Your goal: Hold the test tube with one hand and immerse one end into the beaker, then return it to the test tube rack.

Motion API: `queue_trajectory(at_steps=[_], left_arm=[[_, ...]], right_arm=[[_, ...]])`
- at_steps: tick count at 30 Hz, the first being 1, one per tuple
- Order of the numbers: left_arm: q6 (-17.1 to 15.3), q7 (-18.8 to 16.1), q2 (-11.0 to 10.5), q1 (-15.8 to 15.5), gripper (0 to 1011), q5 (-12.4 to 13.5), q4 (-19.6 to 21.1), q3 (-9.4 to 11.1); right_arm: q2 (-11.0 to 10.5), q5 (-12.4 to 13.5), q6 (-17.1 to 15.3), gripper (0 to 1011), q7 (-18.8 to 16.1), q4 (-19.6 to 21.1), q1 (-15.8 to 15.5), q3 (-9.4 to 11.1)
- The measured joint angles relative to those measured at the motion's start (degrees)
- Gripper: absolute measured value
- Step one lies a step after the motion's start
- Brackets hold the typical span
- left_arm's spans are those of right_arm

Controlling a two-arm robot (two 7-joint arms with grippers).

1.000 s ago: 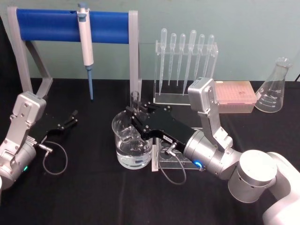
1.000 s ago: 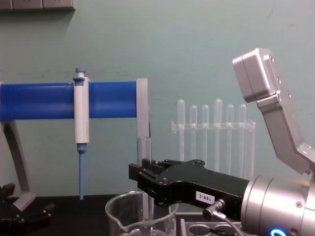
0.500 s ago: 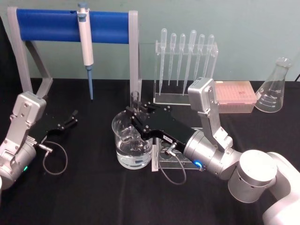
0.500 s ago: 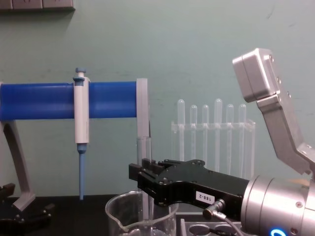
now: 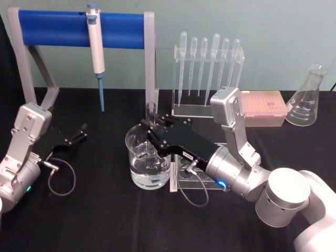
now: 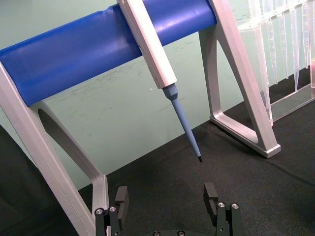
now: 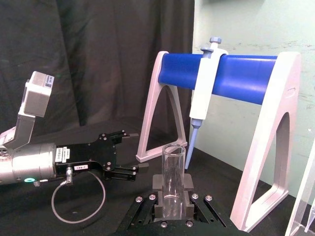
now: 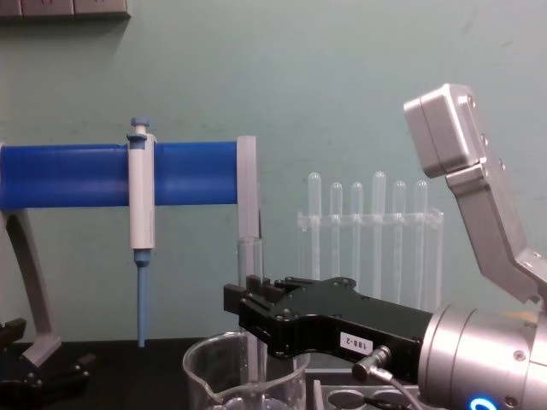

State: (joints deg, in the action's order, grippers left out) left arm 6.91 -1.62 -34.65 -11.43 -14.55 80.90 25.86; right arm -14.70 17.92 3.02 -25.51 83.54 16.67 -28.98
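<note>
Glass, head view: the test tube (image 5: 152, 112) was held upright, pinched by the right gripper (image 5: 152, 128), with its lower end let down inside the beaker (image 5: 148, 160) near the middle of the table (image 5: 105, 220).
Liquid: the beaker was seen part-filled. Whether the tube's tip reached the liquid could not be told.
Rack: the test tube rack (image 5: 180, 181) was seen just beside the beaker, toward the table's right edge, under the right arm.
Left gripper (image 5: 77, 134): it was parked near the table's left edge, well apart from the beaker.
Left wrist view: that gripper's fingers (image 6: 211, 194) were found spread, with nothing between them.
Right wrist view: the tube was shown clamped between the right gripper's pads (image 7: 189, 186), open rim uppermost.
Chest view: the tube was seen rising behind the black gripper body and passing down within the beaker's rim.
Change: nothing was found shifted against the pictures from half a second and a second earlier.
Meaning: the dip was judged to be under way and held. The lift-out and the return to the rack were left to do.
</note>
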Motion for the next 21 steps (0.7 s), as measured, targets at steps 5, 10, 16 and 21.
queue_trajectory(at_steps=[5, 10, 16, 21], left_arm=[[0.0, 0.0, 0.0, 0.0, 1000, 0.0, 0.0, 0.0], [0.0, 0.0, 0.0, 0.0, 1000, 0.0, 0.0, 0.0], [0.0, 0.0, 0.0, 0.0, 1000, 0.0, 0.0, 0.0], [0.0, 0.0, 0.0, 0.0, 1000, 0.0, 0.0, 0.0]], right_arm=[[0.0, 0.0, 0.0, 224, 0.0, 0.0, 0.0, 0.0], [0.0, 0.0, 0.0, 224, 0.0, 0.0, 0.0, 0.0], [0.0, 0.0, 0.0, 224, 0.0, 0.0, 0.0, 0.0], [0.0, 0.0, 0.0, 224, 0.0, 0.0, 0.0, 0.0]])
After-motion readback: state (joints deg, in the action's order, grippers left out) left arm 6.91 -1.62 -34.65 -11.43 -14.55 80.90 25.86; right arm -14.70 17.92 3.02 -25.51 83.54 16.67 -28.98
